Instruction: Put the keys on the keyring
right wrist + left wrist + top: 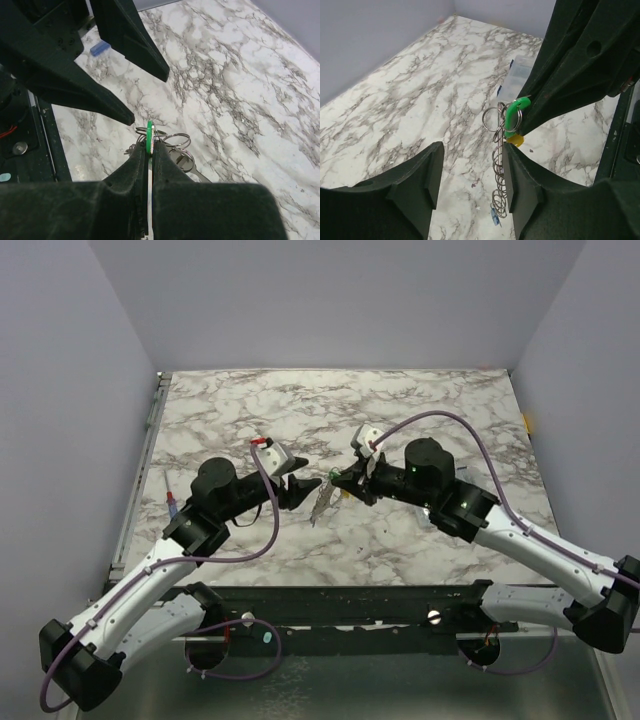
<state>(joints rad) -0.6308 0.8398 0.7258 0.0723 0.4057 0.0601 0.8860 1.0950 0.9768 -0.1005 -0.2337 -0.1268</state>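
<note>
The right gripper (150,145) was pressed together on the green key (516,111), the keyring (499,170) dangling in mid-air beneath it with a yellow key (515,140) seemingly threaded too, so likely most of the job was done, while the left gripper (472,150) stood spread open beside it, gripping nothing.

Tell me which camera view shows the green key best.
The left wrist view: the green key shows its broad face, pinched by the right gripper, with the keyring hanging beside it. The right wrist view shows only its thin edge between the shut jaws. The top external view shows only a tiny green speck.
</note>
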